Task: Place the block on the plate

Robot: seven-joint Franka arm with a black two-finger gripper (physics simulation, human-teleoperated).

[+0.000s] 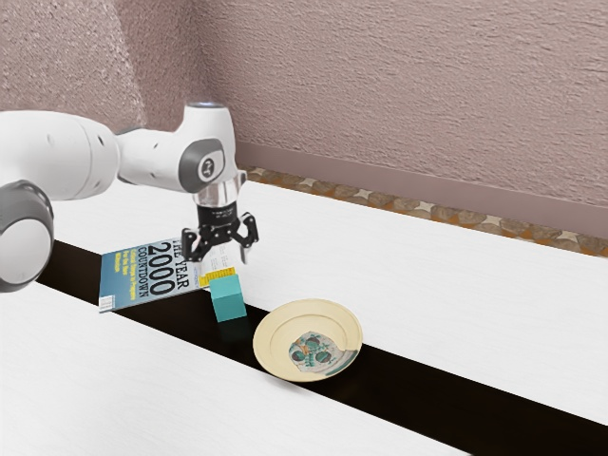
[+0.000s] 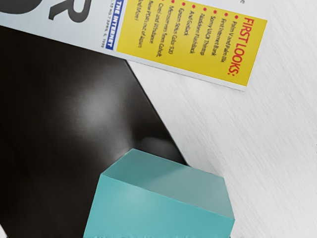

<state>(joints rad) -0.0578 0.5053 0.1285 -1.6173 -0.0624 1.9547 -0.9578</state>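
While the white arm [image 1: 142, 157] is reaching in from the exterior view's left, the black gripper [image 1: 221, 257] is hovering left of center in the frame, its two fingers standing spread apart and grasping nothing. The teal block [image 1: 229, 305] is sitting just below it, left of center and a bit lower, resting on the black stripe [image 1: 427, 391] of the white table [image 1: 85, 380], so it is not lying on the plate. The cream plate [image 1: 270, 334] is lying near the block, toward the lower middle, also on the stripe, and is showing a skull print [image 1: 316, 352] inside its rim. A magazine [image 1: 130, 275] is lying flat toward the exterior view's left, partly covering the stripe; in the wrist view its yellow panel [image 2: 193, 39] is showing near the block, not touching it. The pinkish textured wall [image 1: 408, 85] is filling the exterior view's upper right.
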